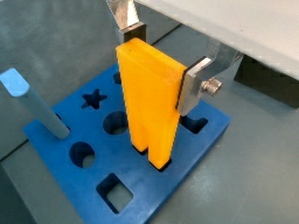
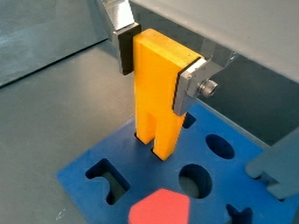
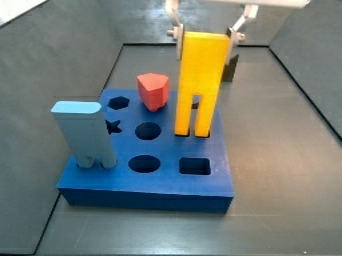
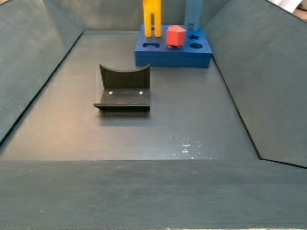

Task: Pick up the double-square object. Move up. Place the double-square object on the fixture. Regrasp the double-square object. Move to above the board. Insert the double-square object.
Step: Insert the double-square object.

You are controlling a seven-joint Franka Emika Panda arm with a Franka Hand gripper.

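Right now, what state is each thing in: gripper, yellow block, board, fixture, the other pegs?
Gripper: fingers at the yellow block's top sides, apparently shut on it.
Yellow block: upright, feet at the board's holes; depth unclear.
Board: flat on the floor.
Fixture: empty.
Red peg: upright in board.
Light-blue block: upright in board.

Gripper (image 3: 205,27): top centre, clamped on upright double-square object (image 3: 202,80).
Obstacles: red peg (image 3: 152,91), light-blue block (image 3: 83,132) at left.
Free: board (image 3: 167,185) lower right.
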